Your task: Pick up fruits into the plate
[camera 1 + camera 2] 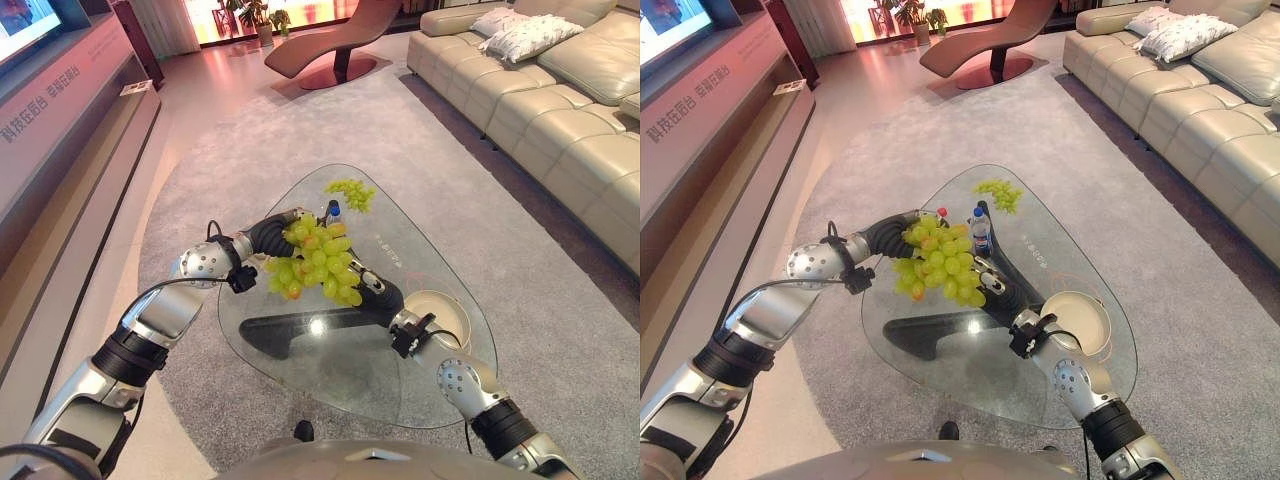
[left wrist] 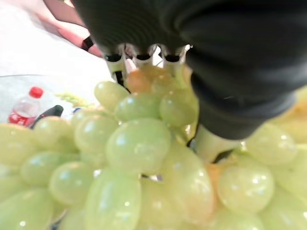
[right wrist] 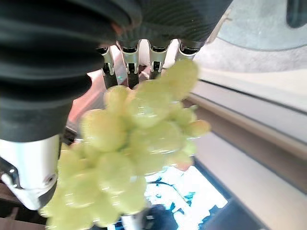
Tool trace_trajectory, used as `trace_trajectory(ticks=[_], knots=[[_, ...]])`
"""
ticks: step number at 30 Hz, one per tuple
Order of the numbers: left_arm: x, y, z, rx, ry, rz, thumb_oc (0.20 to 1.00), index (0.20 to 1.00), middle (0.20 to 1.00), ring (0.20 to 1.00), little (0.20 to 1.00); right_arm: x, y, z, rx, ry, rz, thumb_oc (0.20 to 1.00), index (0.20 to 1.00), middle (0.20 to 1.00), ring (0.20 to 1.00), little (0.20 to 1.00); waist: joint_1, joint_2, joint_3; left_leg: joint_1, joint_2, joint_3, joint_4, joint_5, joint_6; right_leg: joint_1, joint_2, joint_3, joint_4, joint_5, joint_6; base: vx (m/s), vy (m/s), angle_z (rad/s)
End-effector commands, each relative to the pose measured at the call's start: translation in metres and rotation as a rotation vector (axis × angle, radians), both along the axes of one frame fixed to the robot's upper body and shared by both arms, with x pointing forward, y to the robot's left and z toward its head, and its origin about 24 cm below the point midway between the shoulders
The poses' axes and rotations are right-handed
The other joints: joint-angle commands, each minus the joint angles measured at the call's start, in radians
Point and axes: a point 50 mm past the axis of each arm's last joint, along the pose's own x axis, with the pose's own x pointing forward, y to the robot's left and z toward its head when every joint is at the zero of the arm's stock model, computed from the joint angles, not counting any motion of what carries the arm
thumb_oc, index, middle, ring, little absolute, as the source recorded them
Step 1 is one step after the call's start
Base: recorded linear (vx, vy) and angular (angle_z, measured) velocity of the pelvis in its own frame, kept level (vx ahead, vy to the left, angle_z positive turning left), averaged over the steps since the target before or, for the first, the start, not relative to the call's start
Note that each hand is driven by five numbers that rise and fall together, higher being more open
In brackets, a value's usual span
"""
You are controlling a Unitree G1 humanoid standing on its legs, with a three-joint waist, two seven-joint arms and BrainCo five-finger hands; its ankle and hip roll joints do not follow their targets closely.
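Above the glass table (image 1: pixel 300 390), a big bunch of green grapes (image 1: pixel 315 262) hangs in the air between both hands. The left hand (image 1: pixel 272 233) has its fingers curled round the top of it; the right hand (image 1: pixel 370 290) is against the other side, its fingers still open. Plate (image 1: pixel 445 318) sits near the table's right edge, and more grapes (image 1: pixel 351 193) and a bottle (image 1: pixel 981 230) lie farther back.

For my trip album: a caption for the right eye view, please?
The left hand lifts a bunch of green grapes above the glass table, plate waiting nearby.
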Motion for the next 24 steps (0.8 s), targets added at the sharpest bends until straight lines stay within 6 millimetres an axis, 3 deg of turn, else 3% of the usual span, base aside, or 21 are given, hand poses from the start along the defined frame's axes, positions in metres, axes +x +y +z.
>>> trace_trajectory(ticks=[1,11,24], knots=[[0.016,-0.008,0.044,0.099,-0.175,-0.063,0.200,0.200,0.200,0.200,0.200,0.010,0.024,0.040,0.033,-0.174,0.190,1.000,1.000,1.000,1.000,1.000,0.003,-0.058,0.006,0.071,-0.089,0.053,0.015,-0.132,0.049,-0.015,0.005,0.049,0.005,0.005,0.021,0.00,0.000,0.00],[0.018,-0.015,0.048,0.226,-0.171,-0.126,0.200,0.200,0.200,0.200,0.200,0.003,0.031,0.054,0.005,-0.201,0.432,1.000,1.000,1.000,1.000,1.000,0.000,-0.070,0.008,0.077,-0.091,0.058,0.014,-0.134,0.048,-0.010,0.007,0.050,0.005,0.005,0.023,0.00,0.000,0.00],[0.014,-0.022,0.038,0.291,-0.135,-0.188,0.200,0.200,0.200,0.200,0.200,0.001,0.041,0.062,0.036,-0.215,0.500,1.000,1.000,1.000,1.000,1.000,0.001,-0.070,0.009,0.080,-0.091,0.064,0.016,-0.137,0.048,-0.007,0.010,0.055,0.005,0.004,0.022,0.00,0.000,0.00]])
